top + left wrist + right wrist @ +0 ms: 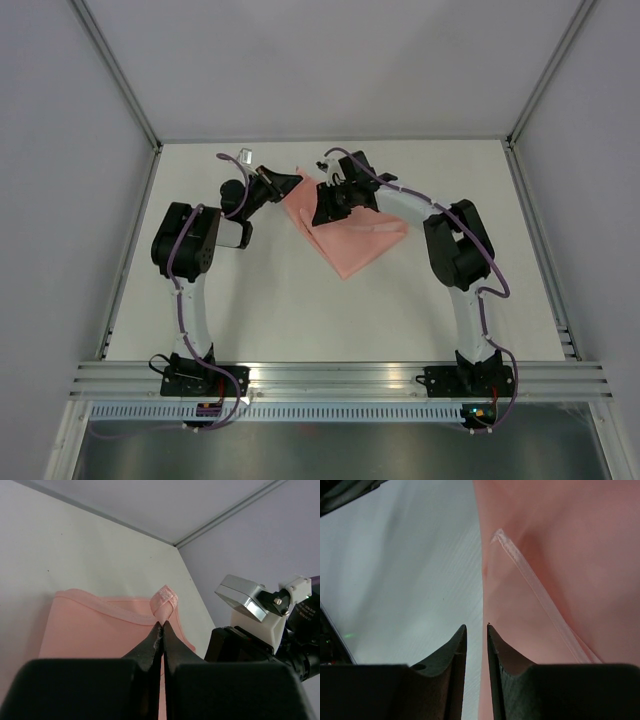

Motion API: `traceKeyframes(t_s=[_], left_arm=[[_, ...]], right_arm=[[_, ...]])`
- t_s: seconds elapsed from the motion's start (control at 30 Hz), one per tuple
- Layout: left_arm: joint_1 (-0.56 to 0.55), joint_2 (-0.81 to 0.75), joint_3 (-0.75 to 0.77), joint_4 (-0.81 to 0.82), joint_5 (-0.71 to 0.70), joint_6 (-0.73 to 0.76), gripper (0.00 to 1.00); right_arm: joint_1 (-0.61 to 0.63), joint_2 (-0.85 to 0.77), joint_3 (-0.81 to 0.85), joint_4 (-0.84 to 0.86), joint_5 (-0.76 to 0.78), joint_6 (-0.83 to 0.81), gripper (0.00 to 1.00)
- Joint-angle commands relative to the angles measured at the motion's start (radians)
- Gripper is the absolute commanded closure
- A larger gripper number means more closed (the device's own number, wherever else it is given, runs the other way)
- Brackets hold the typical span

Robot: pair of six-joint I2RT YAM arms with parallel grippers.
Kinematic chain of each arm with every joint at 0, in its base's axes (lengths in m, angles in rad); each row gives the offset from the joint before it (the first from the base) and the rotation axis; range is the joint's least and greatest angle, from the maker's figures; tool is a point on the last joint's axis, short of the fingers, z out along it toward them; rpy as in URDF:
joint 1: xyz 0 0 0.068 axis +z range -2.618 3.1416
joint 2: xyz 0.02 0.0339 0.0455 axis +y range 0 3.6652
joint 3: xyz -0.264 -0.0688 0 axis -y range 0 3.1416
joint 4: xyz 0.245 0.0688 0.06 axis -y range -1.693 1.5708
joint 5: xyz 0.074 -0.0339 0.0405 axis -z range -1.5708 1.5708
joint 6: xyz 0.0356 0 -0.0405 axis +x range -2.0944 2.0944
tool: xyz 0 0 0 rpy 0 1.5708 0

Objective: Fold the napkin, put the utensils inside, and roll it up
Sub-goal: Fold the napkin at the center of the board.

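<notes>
site: probably a robotics lab test cell, not a home or shop | enclosure: plain pale wall panels point(60, 150) on three sides, metal corner post point(118, 75) upper left | bench: bare white table point(300, 320) | mounting: slotted aluminium rail point(340, 375) across the bottom, left arm point(190, 250) and right arm point(462, 250) bolted there | wiring: exposed purple cables point(500, 290)

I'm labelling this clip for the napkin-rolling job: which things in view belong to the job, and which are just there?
Belongs to the job:
napkin, its corner pinched by the left gripper
right gripper, jaws slightly apart at the napkin's edge
No utensils in view.

Just there:
table
purple cables
metal rail
</notes>
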Motion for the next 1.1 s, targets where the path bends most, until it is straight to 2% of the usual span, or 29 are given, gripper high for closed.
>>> traceKeyframes(t_s=[0.0,0.27,0.87,1.07], left_arm=[[-0.006,-0.047,-0.017,0.119,0.018,-0.036,0.98],[-0.020,-0.064,-0.041,0.132,0.029,-0.036,0.98],[-0.061,-0.089,-0.057,0.165,0.035,-0.053,0.98],[-0.067,-0.090,-0.055,0.166,0.043,-0.053,0.98]], right_arm=[[0.006,0.051,0.041,0.071,-0.038,0.063,0.72],[0.017,0.089,0.032,0.122,-0.028,0.082,0.72],[0.029,0.142,0.041,0.105,0.014,0.042,0.73],[0.029,0.096,0.037,0.108,0.017,0.025,0.73]])
